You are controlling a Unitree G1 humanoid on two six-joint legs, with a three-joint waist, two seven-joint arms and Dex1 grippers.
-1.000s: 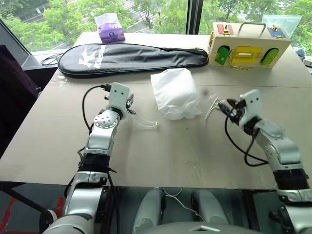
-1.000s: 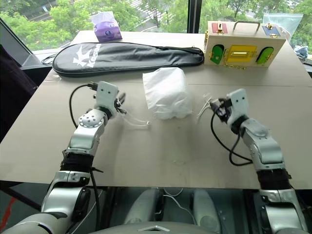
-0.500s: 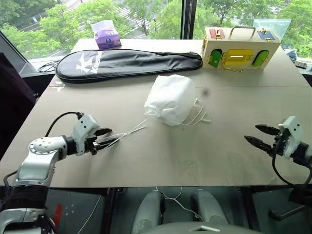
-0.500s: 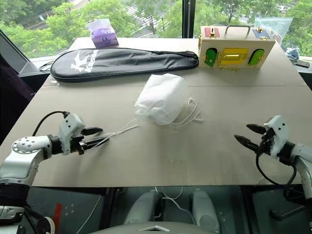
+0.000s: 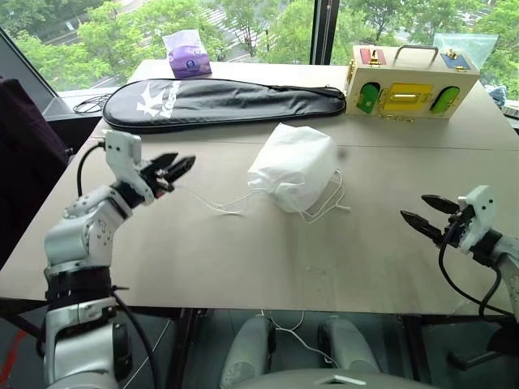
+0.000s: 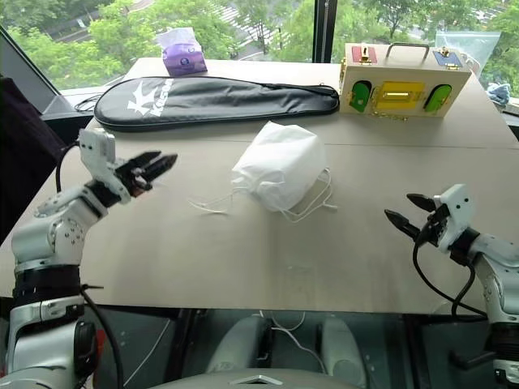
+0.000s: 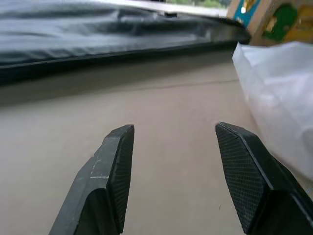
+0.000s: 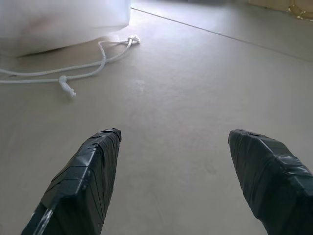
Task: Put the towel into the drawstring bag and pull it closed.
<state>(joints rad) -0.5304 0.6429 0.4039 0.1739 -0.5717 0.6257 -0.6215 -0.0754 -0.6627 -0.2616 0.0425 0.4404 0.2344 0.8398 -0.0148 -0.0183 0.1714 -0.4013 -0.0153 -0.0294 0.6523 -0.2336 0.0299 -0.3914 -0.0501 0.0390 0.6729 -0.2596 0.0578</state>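
Drawstring bag (image 5: 293, 166) apparently between both open grippers (image 5: 180, 166)

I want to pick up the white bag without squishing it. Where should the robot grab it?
Probably by the cords, not the puffy body. The drawstring bag sits bunched and rounded on the table, while its cord loops lie flat and loose on its right. The right hand is open and could come in low from that side.

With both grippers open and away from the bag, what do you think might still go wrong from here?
The drawstring bag lies bunched with its cords slack on the table, so its mouth may not be fully cinched. The open left gripper hovers near a loose cord end and might snag it. The right gripper is open, apart from everything.
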